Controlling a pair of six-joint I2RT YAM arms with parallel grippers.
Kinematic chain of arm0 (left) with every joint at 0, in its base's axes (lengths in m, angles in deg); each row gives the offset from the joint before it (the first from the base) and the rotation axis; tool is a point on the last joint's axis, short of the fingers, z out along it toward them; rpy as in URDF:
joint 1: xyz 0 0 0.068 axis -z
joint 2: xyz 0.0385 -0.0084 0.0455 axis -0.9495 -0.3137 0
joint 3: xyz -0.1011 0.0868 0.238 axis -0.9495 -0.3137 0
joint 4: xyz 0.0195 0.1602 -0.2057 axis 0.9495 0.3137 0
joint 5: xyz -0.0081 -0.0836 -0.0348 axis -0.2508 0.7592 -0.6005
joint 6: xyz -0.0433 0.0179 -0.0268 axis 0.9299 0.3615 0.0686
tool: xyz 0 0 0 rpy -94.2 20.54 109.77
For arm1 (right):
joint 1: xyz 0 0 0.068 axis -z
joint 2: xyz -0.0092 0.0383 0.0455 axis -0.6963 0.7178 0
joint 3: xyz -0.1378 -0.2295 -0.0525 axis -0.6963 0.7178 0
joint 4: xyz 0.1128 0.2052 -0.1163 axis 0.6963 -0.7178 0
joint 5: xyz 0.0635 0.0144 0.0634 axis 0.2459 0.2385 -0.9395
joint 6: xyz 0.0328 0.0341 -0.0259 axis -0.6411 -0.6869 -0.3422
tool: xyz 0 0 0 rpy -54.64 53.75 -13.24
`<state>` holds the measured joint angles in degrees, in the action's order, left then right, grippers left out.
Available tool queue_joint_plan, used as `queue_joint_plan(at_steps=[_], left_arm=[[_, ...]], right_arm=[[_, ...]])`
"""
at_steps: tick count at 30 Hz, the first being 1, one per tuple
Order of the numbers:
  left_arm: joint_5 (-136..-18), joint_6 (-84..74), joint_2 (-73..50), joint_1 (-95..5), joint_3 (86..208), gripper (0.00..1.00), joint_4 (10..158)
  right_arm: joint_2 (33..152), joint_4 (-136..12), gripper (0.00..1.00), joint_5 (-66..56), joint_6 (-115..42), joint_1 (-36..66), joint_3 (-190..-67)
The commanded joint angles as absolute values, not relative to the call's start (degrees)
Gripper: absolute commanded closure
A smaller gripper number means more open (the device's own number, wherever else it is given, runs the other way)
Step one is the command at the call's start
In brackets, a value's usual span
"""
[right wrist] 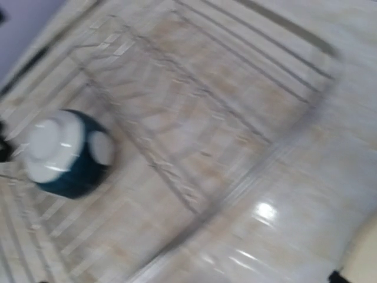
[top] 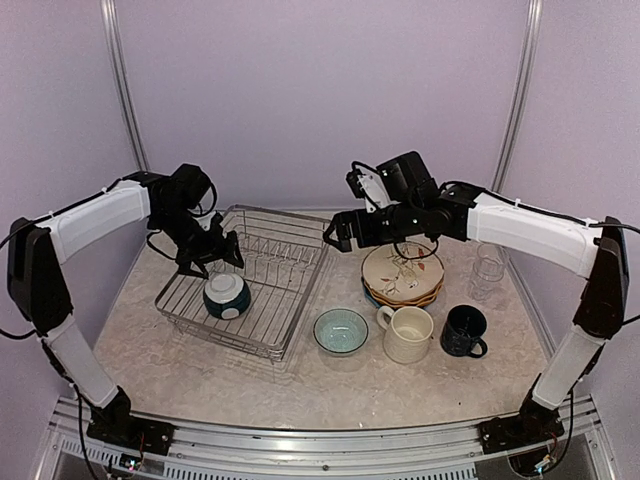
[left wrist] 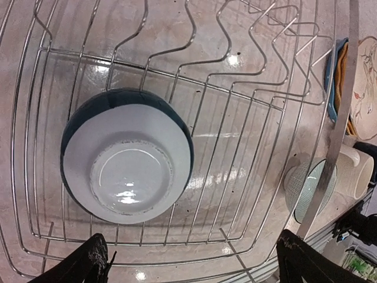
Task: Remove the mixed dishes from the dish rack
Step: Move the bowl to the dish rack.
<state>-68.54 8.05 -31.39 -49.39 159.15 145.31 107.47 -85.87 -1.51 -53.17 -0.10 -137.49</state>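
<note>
Unloading seems nearly done: dark white-lined bowl (left wrist: 126,164) is lying in the dish rack (top: 265,300) (upside down, foot up). Left gripper (left wrist: 194,262) is hovering above, jaws apart. Right gripper (top: 335,235) is gaping, empty. Next move probably calls for lowering and straddling the bowl.

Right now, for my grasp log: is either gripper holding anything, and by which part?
Nothing is held. The left gripper hangs open above the upturned bowl in the dish rack; the right gripper is empty.
</note>
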Motion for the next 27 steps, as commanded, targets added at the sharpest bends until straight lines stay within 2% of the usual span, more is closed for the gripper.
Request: queue_joint_plan(at_steps=[1,6,11,18,27], left_arm=[[-73.4,14.6,-34.3,-49.7,157.7,0.04,140.3],[-82.1,18.2,-37.8,-49.3,156.7,0.01,136.9],[-82.9,19.9,-38.2,-49.8,154.4,0.01,133.2],[-90.4,21.4,-40.2,-47.0,153.0,0.01,131.2],[-84.4,25.0,-35.6,-47.4,143.5,0.01,121.4]], right_arm=[[112.6,-82.1,0.0,-4.6,-55.1,-2.4,-143.6],[117.4,-80.5,0.0,-3.5,-61.8,-2.8,-145.8],[119.7,-81.3,0.0,1.7,-66.6,-2.3,-144.5],[124.5,-77.6,0.02,-1.1,-69.5,-1.5,-143.2],[127.9,-71.4,0.2,-7.1,-73.0,-0.5,-142.9]])
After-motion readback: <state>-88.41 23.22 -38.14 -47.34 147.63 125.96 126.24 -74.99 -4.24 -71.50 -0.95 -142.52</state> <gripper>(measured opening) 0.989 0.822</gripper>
